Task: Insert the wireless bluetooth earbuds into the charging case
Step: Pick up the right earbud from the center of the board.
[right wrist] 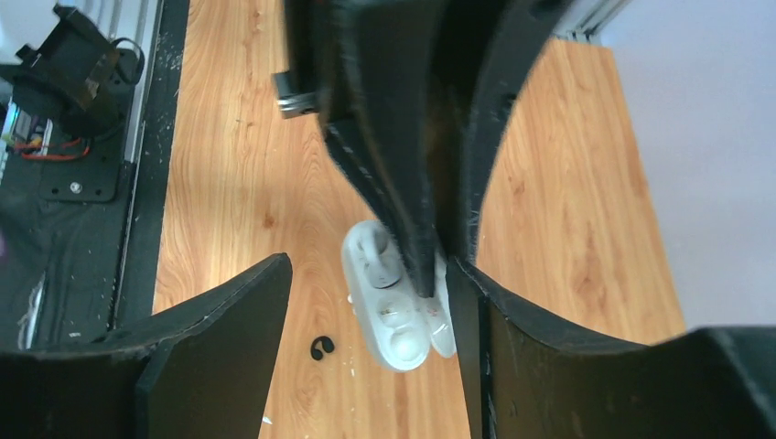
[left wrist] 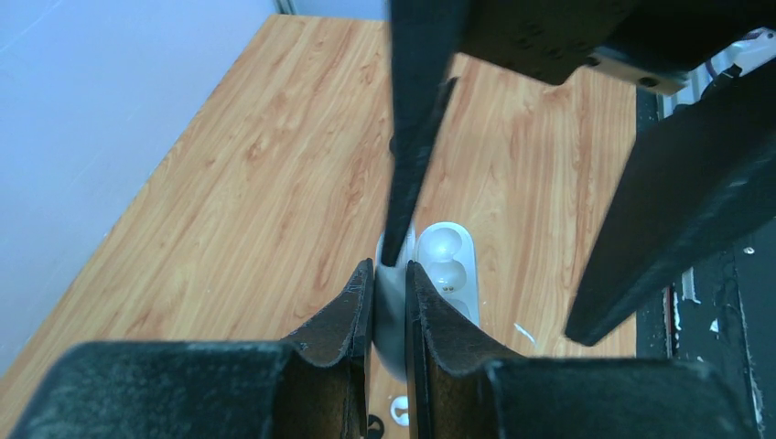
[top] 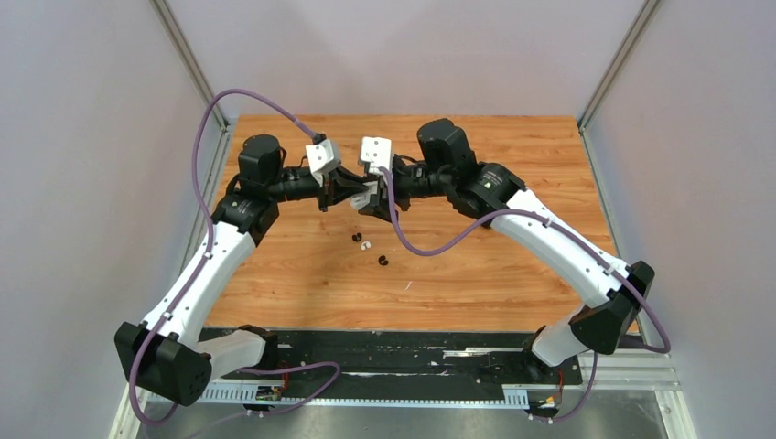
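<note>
The white charging case (left wrist: 448,265) is open and held above the table. My left gripper (left wrist: 389,270) is shut on its upright lid. The case base shows two sockets in the right wrist view (right wrist: 393,306); the upper one seems to hold something pale, but I cannot tell what. My right gripper (right wrist: 366,270) is open wide around the case, with one finger (right wrist: 512,329) next to the lid. A black earbud (top: 355,238), a white earbud (top: 366,245) and another black earbud (top: 383,262) lie on the table below the grippers. One black earbud also shows in the right wrist view (right wrist: 322,347).
The wooden table (top: 512,265) is walled on three sides by grey panels. A black rail (top: 393,352) runs along the near edge by the arm bases. Purple cables (top: 430,242) hang from both wrists over the table.
</note>
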